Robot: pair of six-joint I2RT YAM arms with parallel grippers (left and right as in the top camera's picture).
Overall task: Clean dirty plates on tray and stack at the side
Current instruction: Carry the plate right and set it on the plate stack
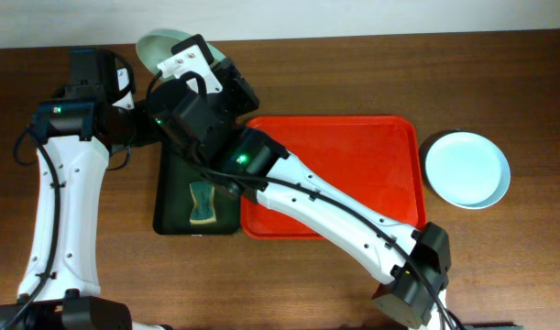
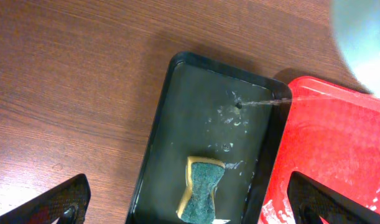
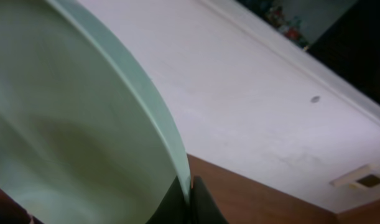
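My right gripper (image 1: pixel 176 58) is shut on the rim of a pale blue-green plate (image 1: pixel 159 46) and holds it tilted on edge above the far end of the dark green tray. In the right wrist view the plate (image 3: pixel 71 124) fills the left, with the jaws (image 3: pixel 190 194) pinching its rim. A corner of the plate (image 2: pixel 364 37) shows in the left wrist view, and a thin stream of water runs from it into the green tray. The red tray (image 1: pixel 353 165) holds no plates. Another pale plate (image 1: pixel 467 170) sits on the table to its right. My left gripper (image 2: pixel 193 202) is open and empty.
The dark green tray (image 2: pixel 196 106) lies left of the red tray (image 2: pixel 339 143) and is wet. A green and yellow sponge (image 2: pixel 202 190) lies in it, also seen from overhead (image 1: pixel 202 203). My right arm crosses over the red tray.
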